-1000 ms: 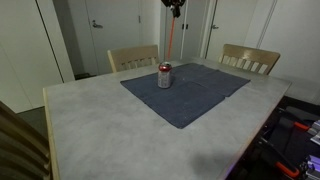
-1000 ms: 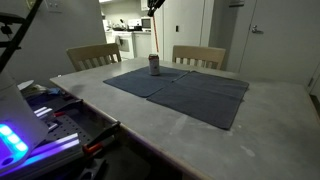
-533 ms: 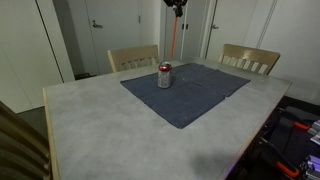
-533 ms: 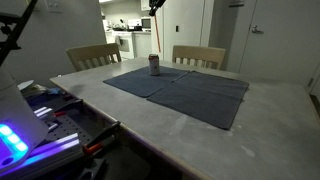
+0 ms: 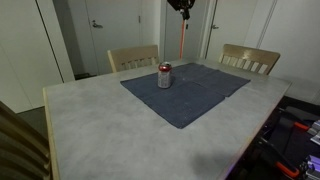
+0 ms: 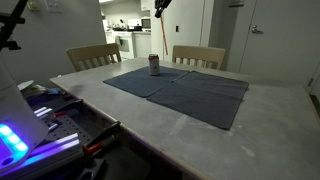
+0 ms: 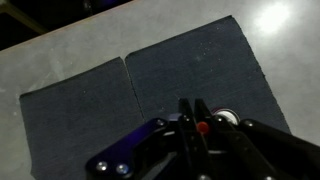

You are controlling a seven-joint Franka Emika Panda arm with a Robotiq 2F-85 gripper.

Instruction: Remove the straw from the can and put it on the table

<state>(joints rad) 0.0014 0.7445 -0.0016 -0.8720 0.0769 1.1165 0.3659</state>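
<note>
As seen in an exterior view, tool (image 5: 182, 9) high up, clenched on the top of the straw (image 5: 182, 40), straw hanging upright, clear of the can (image 5: 164, 76) standing on a dark mat (image 5: 200, 95), worktop (image 5: 90, 135) beneath, in an exterior view, straw (image 6: 164, 38) slightly tilted, wrist view, tool (image 7: 193, 118) pinching the straw above the mat.

Hand (image 5: 181, 5) cut by top edge; straw (image 7: 203, 126) mostly hidden in wrist view.

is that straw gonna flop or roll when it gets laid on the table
Probably stiff: the straw hangs straight below the gripper with no visible bend. Likely very light, being so thin. Being round, it may roll on the smooth table.
</note>
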